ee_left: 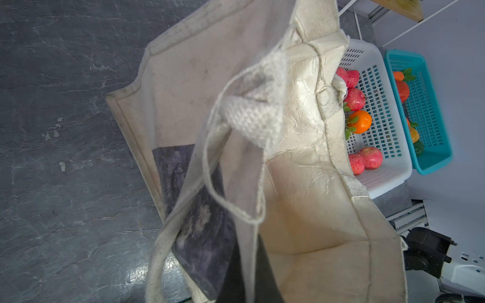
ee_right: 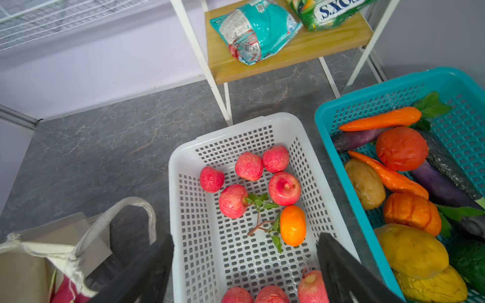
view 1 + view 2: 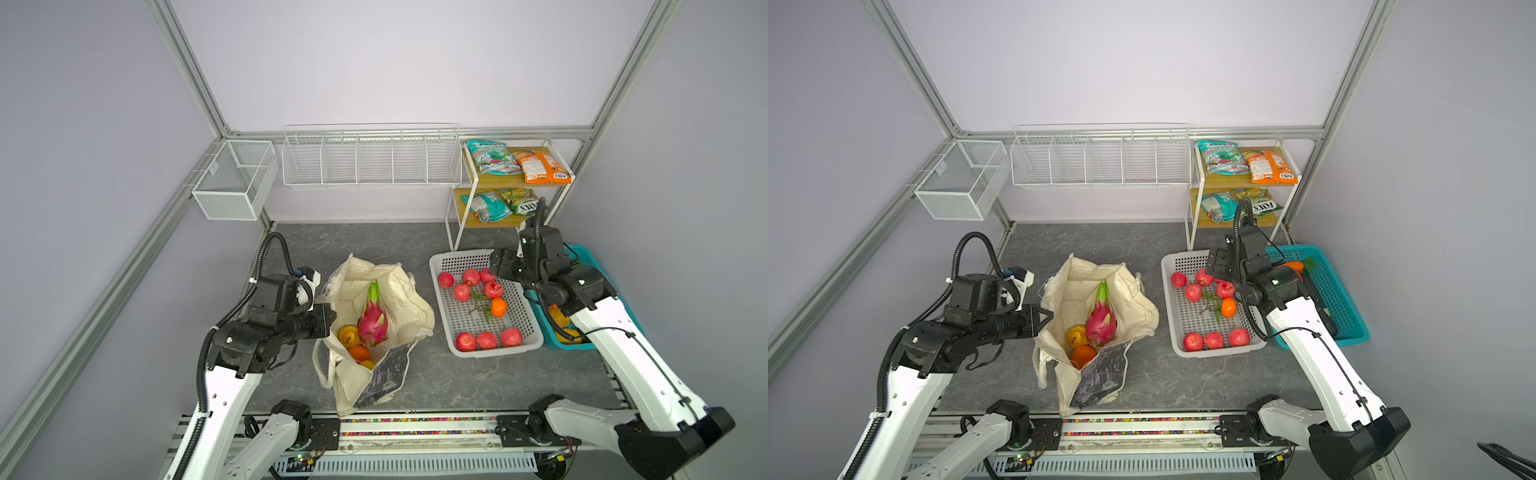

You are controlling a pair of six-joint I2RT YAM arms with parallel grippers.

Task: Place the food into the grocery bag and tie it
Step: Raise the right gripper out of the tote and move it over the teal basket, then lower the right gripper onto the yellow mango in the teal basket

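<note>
Pale lilac walls (image 3: 395, 62) meet in aluminium-framed (image 3: 189, 66) corners. A white wire rack (image 3: 370, 160) and a mesh box (image 3: 232, 183) hang above the dark marbled tabletop (image 3: 457, 374), with a wooden two-tier shelf (image 2: 315, 44) beside them.

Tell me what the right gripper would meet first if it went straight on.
Probably the white perforated plastic basket, near its small orange citrus fruit; the open right gripper points there, but depth is unclear.

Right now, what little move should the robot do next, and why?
Probably lower the open right hand to the right, into the teal basket of vegetables. The left hand is shut on the bag by its rim, holding it open. The dragon fruit already lies inside, and those vegetables are not in yet.
</note>
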